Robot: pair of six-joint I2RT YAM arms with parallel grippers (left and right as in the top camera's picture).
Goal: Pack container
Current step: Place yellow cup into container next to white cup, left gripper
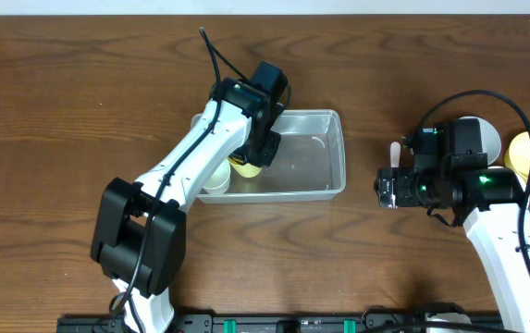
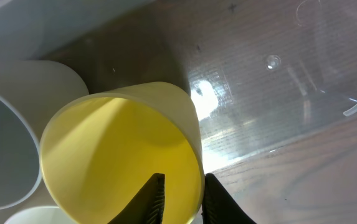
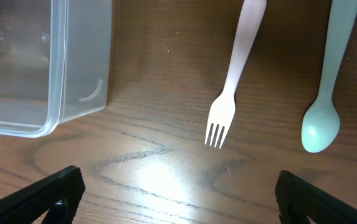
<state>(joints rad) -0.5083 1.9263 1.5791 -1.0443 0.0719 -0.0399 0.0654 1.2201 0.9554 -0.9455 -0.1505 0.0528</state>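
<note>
Yellow cup [image 2: 122,149] released inside the container [image 1: 338,153], mid-frame on the bench [image 1: 61,111]!
Its rim is loose between the opening left jaws at the container's left end, a white cup [image 2: 10,137] just beside it. Over at the right, the right jaws are held wide open near a pink fork [image 3: 233,81] and a pale green spoon [image 3: 321,127].

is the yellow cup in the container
In: the yellow cup is inside the container, with the left gripper opening around its rim.
</note>
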